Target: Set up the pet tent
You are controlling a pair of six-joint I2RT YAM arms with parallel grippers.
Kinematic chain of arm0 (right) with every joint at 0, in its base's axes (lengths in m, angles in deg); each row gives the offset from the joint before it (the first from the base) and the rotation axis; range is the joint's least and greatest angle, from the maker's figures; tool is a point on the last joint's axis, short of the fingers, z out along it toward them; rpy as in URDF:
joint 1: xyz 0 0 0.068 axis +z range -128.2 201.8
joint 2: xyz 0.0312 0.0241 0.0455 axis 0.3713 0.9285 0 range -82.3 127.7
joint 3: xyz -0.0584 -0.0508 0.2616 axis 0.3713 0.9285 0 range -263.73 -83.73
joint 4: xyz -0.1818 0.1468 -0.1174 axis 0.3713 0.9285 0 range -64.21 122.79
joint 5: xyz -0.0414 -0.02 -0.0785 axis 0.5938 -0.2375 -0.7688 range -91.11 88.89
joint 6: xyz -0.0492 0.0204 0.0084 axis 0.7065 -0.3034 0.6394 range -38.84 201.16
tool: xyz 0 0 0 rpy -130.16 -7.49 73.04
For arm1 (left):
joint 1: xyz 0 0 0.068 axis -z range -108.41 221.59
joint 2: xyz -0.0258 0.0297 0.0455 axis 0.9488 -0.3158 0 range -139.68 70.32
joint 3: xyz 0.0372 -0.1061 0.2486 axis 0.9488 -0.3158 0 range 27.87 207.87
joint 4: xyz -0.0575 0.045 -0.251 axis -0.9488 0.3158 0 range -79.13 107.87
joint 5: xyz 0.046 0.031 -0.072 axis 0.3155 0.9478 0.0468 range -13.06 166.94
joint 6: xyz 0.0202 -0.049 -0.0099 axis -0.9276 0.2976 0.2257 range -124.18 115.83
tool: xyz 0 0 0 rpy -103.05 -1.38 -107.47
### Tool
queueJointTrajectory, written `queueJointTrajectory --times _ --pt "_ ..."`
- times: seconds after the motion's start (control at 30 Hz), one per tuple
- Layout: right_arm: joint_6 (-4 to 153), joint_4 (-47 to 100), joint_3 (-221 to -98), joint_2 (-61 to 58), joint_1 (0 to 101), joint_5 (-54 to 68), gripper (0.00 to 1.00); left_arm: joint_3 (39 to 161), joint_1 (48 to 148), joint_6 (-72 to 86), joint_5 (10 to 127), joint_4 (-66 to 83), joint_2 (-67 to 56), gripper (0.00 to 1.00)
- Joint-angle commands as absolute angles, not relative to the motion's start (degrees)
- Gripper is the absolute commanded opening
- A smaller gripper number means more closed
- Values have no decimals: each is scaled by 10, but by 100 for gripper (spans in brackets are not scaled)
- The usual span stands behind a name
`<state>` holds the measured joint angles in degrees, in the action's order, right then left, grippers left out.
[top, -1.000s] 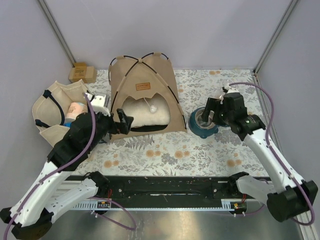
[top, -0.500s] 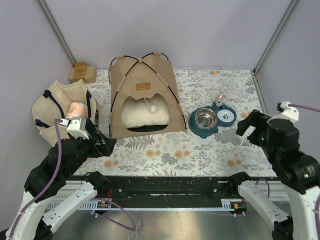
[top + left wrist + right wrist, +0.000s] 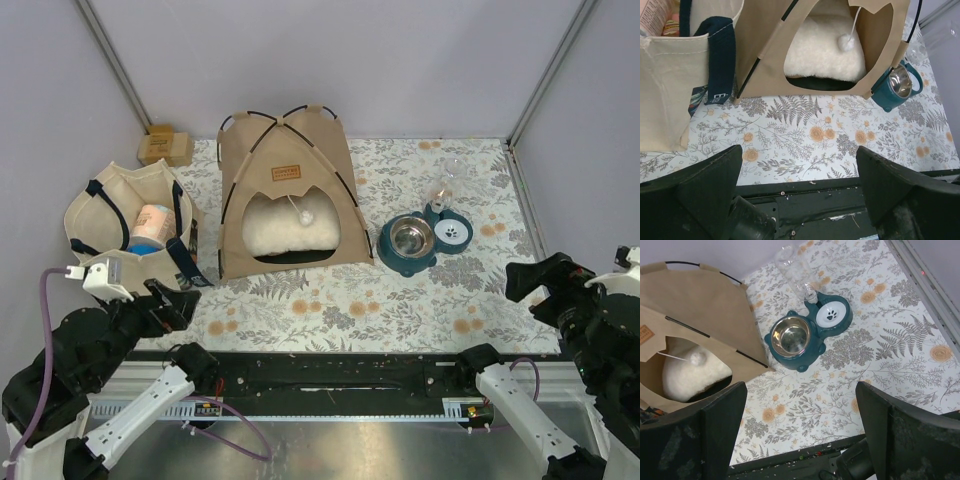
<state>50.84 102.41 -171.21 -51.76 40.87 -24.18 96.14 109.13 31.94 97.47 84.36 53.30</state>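
Canvas tent (image 3: pixel 285 190) is looking light and floppy; you're best gripping its poles (image 3: pixel 758 61); left pincer (image 3: pixel 799 185) and right pincer (image 3: pixel 800 425) are gaping, released.

White arm shells (image 3: pixel 140 408), black joints (image 3: pixel 85 350), scuffed matte black fingers (image 3: pixel 695 190), purple cable (image 3: pixel 42 300)

My top camera looks down from above and behind the rig over the whole table (image 3: pixel 330 300). Both wrist cameras sit high near its front edge (one each side), angled down and forward; both catch the pet tent (image 3: pixel 765 45) and teal bowl stand (image 3: pixel 897 85).
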Motion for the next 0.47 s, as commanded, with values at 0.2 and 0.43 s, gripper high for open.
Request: queueJointTrajectory --times 0.2,0.43 --pt "500 1138 -1752 -522 410 -223 100 1010 1089 317 998 891 534 99" --pt "485 1138 -1737 -534 409 -215 100 993 1089 324 983 891 564 99"
